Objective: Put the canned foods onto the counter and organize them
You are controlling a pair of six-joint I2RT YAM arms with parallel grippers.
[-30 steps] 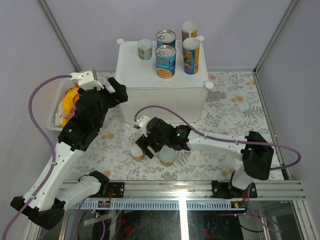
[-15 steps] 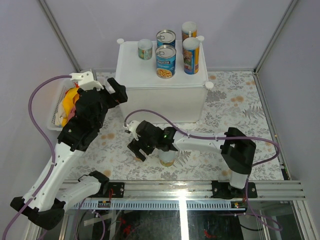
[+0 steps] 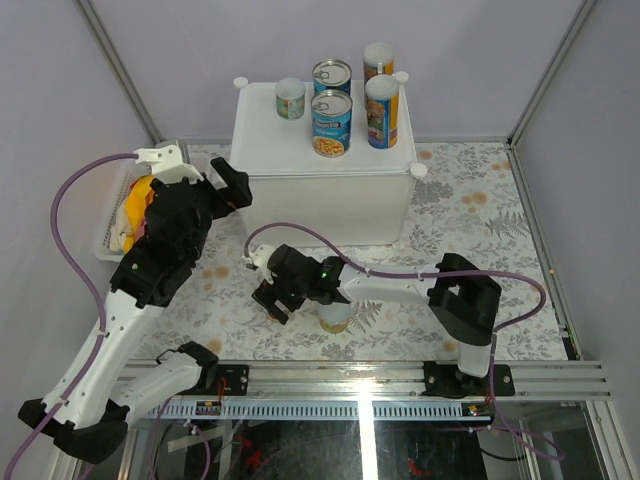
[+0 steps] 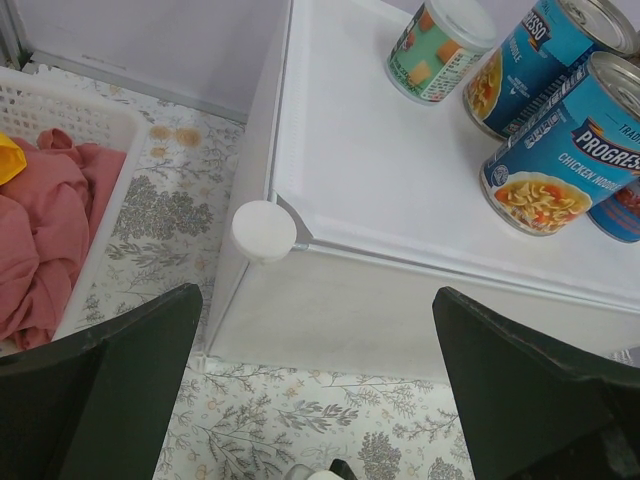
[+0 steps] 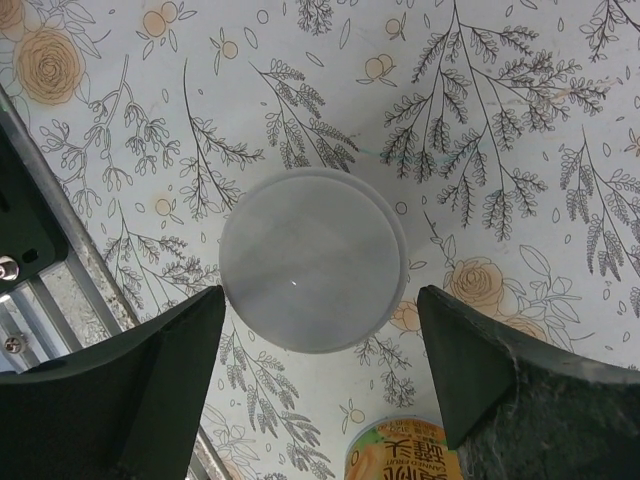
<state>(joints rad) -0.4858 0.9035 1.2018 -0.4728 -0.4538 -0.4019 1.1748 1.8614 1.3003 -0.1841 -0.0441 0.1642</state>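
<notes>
Nearest, on the flowered bench (image 3: 470, 215), the right claw (image 5: 320, 290) hangs spread over a white-lidded jar (image 5: 312, 258), a finger on either side but clear of it, gripping nothing; a yellow-labelled jar (image 5: 405, 455) stands just beside. Farther back, the left claw (image 4: 318, 295) gapes fully wide and empty before the near left corner of the white box bench (image 4: 380, 190), which carries five cans (image 3: 331, 122).

Ahead of the left claw (image 4: 318, 300), toward its right finger, the near blue can (image 4: 575, 150) on the counter (image 4: 380, 190) reads "PROGRES…" and "CHICKEN NOODL…", cut by the edge; the far blue can (image 4: 545, 50) shows "…ESSO". Just behind the right claw (image 5: 320, 300), the yellow-labelled jar (image 5: 405, 455) bears Chinese characters and small print I can't make out.
</notes>
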